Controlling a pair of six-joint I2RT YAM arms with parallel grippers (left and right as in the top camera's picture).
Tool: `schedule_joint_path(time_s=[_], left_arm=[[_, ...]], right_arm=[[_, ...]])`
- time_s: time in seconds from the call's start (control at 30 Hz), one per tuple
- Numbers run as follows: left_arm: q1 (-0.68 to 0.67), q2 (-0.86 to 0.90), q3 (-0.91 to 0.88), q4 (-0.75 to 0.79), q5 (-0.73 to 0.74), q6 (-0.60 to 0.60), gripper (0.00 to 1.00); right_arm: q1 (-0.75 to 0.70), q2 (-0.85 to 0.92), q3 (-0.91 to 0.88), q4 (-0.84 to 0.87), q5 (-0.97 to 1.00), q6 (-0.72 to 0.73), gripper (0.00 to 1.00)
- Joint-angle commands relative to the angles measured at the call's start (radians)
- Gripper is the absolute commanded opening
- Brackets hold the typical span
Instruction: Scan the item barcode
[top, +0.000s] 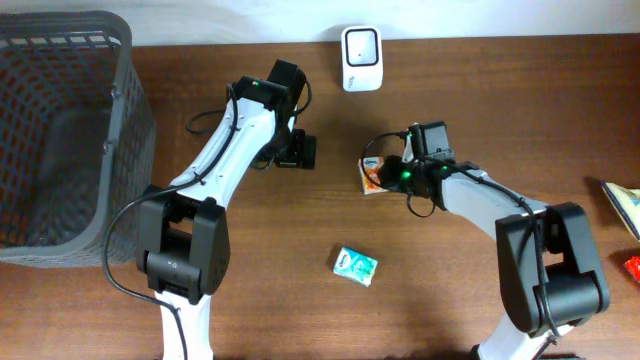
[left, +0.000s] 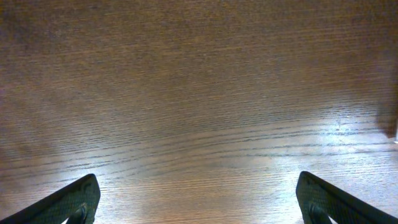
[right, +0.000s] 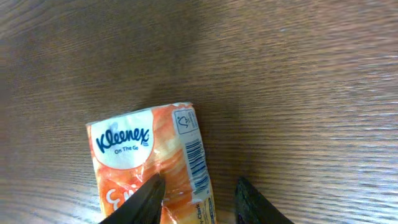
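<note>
A brown wooden table (top: 300, 310) with fine grain fills nearly the whole view; beyond its far edge runs a pale white strip (top: 200, 20); a dark grey plastic mesh basket (top: 128, 90) stands at the left; a soft glare (left: 339, 130) lies on the wood.

Your overhead view's evenly lit and sharp, just soft shadows on the table (top: 300, 320). Left wrist gives you a white glare patch lower right and dimmer wood up top. Right wrist goes soft toward its top edge.
</note>
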Motion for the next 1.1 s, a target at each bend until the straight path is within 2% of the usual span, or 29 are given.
schedule_joint_path(time_s=[0.0, 0.03, 0.13, 0.23, 0.37, 0.47, 0.57, 0.63, 0.73, 0.87, 0.97, 1.07], left_arm=[[0.006, -0.015, 0.005, -0.001, -0.010, -0.010, 0.99], [0.006, -0.015, 0.005, -0.001, -0.010, -0.010, 0.99], [0.006, -0.015, 0.005, -0.002, -0.010, -0.010, 0.99], [0.006, -0.015, 0.005, -0.001, -0.010, -0.010, 0.99], [0.006, -0.015, 0.005, -0.001, -0.011, -0.010, 0.99], [0.006, -0.015, 0.005, -0.002, -0.010, -0.010, 0.99], [0.006, -0.015, 0.005, -0.001, -0.010, -0.010, 0.99], [0.006, -0.015, 0.005, -0.001, -0.010, -0.010, 0.99], [0.006, -0.015, 0.005, 0.006, -0.010, -0.010, 0.99], [0.006, -0.015, 0.005, 0.007, -0.010, -0.010, 0.99], [0.006, -0.015, 0.005, 0.007, -0.010, -0.010, 0.99], [0.006, -0.015, 0.005, 0.006, -0.010, -0.010, 0.99]], right_arm=[[0.035, 0.021, -0.005, 0.011, 0.024, -0.007, 0.35], [0.040, 0.027, -0.005, 0.012, 0.036, -0.006, 0.29], [0.042, 0.043, -0.004, 0.021, 0.039, -0.005, 0.24], [0.042, 0.048, -0.004, 0.025, 0.038, -0.002, 0.04], [0.042, 0.045, 0.001, 0.020, 0.033, -0.002, 0.04], [0.039, 0.011, 0.036, -0.055, 0.046, -0.008, 0.04], [0.041, -0.054, 0.138, -0.253, 0.190, -0.088, 0.04], [0.054, -0.089, 0.238, -0.418, 0.352, -0.161, 0.04], [0.094, -0.092, 0.335, -0.553, 0.575, -0.217, 0.04], [0.173, -0.085, 0.353, -0.575, 0.843, -0.223, 0.04], [0.205, -0.039, 0.349, -0.571, 0.941, -0.223, 0.04], [0.206, 0.027, 0.349, -0.573, 0.949, -0.234, 0.04]])
